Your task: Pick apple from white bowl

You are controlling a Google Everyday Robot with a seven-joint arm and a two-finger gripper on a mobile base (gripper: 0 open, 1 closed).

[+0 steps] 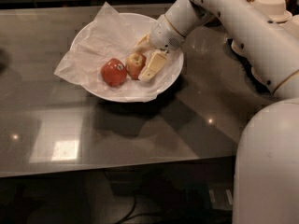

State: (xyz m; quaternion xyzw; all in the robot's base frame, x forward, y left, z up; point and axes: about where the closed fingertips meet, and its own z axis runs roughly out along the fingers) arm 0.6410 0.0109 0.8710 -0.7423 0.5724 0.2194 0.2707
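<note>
The white bowl (88, 36), lined with crumpled white paper, sits at the back middle of the dark table. In it lie a deep red apple (114, 72) and, to its right, the small yellow-and-red apple (135, 64) with a pale top. My gripper (146, 55) reaches down into the bowl from the right. It is open, with one pale finger (153, 66) right beside the apple on its right and the other finger (142, 41) just behind it. The apple rests on the paper between them.
The paper (74, 66) hangs over the bowl's left rim. My white arm (243, 27) crosses the back right of the table. A white object (270, 6) stands at the back right corner. The table's front edge (117, 169) runs across the lower part of the view.
</note>
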